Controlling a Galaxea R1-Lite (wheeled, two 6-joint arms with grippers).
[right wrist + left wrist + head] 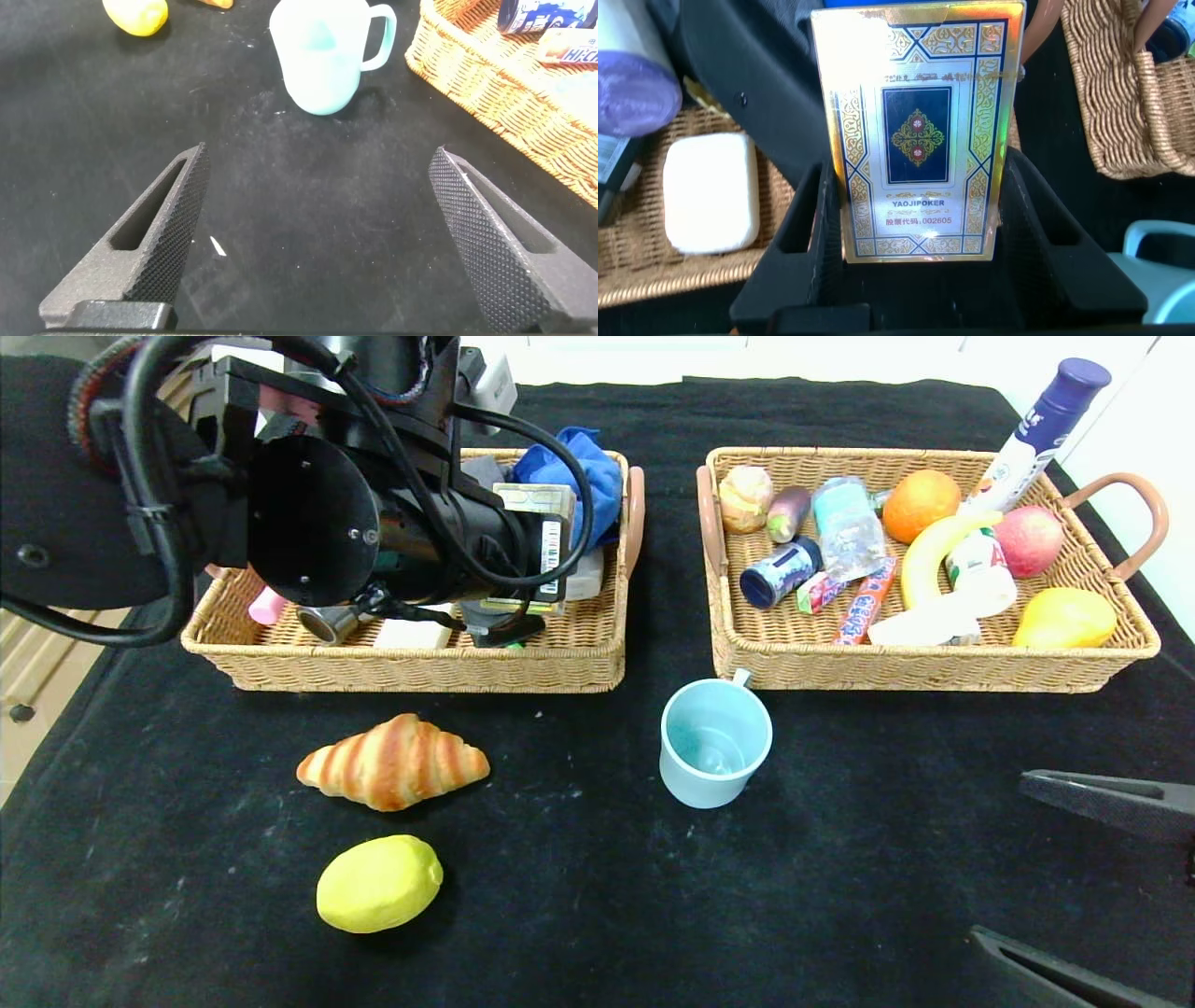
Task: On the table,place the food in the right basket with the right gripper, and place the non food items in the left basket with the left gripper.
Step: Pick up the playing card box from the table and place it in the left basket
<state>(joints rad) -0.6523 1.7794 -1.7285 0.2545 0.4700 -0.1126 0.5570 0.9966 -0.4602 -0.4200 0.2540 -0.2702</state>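
Note:
My left gripper (920,247) is shut on the flat cream card box (920,131), its fingers pressing both long sides. It hangs over the left basket (411,667) with the box (537,499) near the basket's right end. On the black table (579,896) lie the striped croissant (394,761), the yellow lemon (378,883) and the upright pale blue mug (714,742), which stands in front of the right basket (924,663). My right gripper (1092,887) rests open at the near right, short of the mug (322,51), nothing between its fingers (159,233). A purple roll (631,89) lies in the left basket.
The left basket also holds a white block (710,191), a blue cloth (579,467) and a pink item (267,607). The right basket is crowded with a banana (929,555), an orange (920,504), an apple (1027,539), bottles and snack packs. A tall bottle (1041,429) leans on its rim.

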